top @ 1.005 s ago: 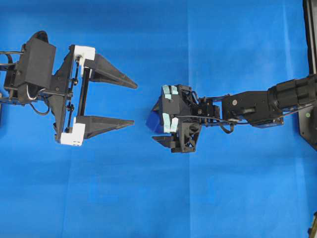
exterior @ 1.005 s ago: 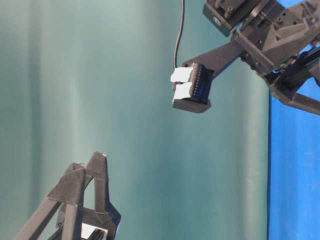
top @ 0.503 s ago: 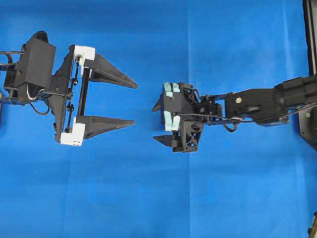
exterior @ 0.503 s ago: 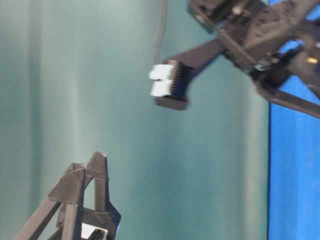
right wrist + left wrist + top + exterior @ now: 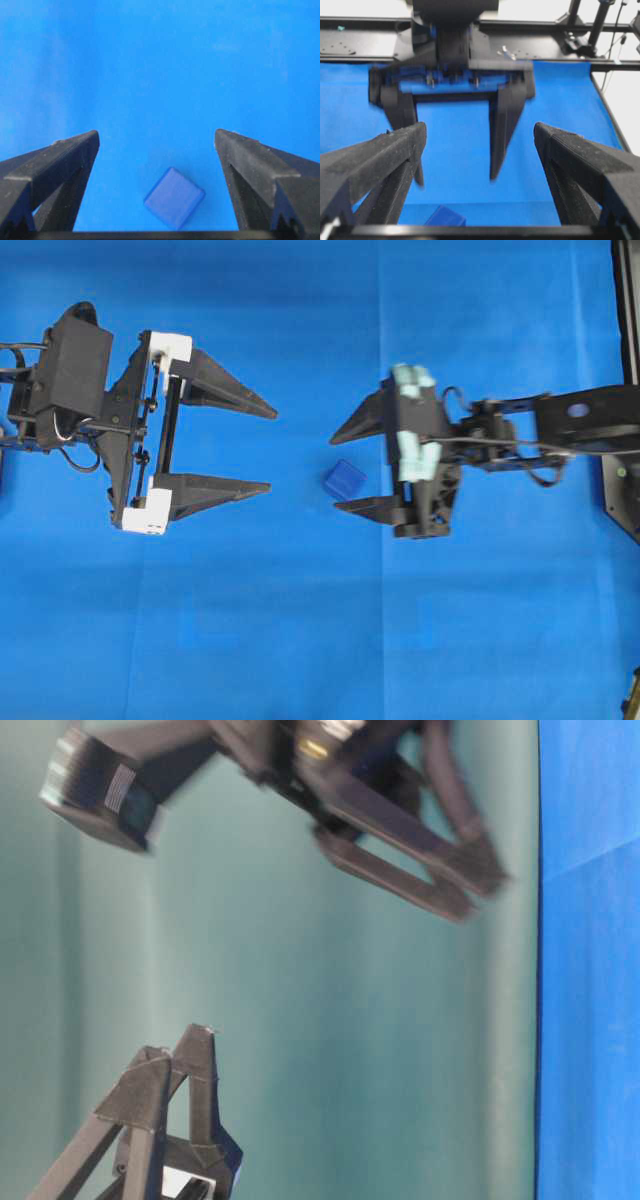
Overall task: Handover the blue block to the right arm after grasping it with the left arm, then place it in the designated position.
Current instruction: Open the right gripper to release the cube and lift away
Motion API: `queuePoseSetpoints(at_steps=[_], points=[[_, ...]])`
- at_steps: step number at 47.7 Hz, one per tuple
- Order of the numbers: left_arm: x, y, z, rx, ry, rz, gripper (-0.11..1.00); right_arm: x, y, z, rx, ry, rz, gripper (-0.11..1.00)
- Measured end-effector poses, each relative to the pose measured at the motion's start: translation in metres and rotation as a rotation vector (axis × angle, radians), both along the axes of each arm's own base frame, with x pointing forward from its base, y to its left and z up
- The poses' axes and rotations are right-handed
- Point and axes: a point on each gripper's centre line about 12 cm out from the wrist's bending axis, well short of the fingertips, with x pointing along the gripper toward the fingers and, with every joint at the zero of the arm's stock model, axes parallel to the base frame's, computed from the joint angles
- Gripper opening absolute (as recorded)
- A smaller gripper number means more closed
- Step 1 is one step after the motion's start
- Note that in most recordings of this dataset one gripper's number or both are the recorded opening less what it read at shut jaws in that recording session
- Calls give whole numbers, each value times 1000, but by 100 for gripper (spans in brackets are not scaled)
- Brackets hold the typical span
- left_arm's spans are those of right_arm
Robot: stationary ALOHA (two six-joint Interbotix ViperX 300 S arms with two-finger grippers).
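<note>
- Cloth (image 5: 300, 640), bright blue, covers the desk, and the blue block (image 5: 343, 480) lies on it, touched by nothing.
- Left of the block, the left arm's end effector (image 5: 272, 450) has its two black fingers spread wide, tips pointing at the block but well apart from it; white brackets (image 5: 158, 430) sit at the finger bases.
- Right of the block, the right arm's end effector (image 5: 336, 470) is also spread, empty, with the block just off its fingertips, nearer the lower finger (image 5: 365, 507).
- Seen from the right wrist, the block (image 5: 174, 197) lies between both fingers, clear of each.
- Pale green pieces (image 5: 408, 430) mark the right end effector's body.
</note>
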Motion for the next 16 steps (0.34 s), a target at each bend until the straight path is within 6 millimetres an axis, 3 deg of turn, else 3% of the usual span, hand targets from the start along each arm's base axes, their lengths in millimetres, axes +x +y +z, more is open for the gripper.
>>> queuePoseSetpoints(at_steps=[16], points=[[0, 0, -1, -6, 2, 1, 92, -46, -1, 64, 0, -96, 13, 86]])
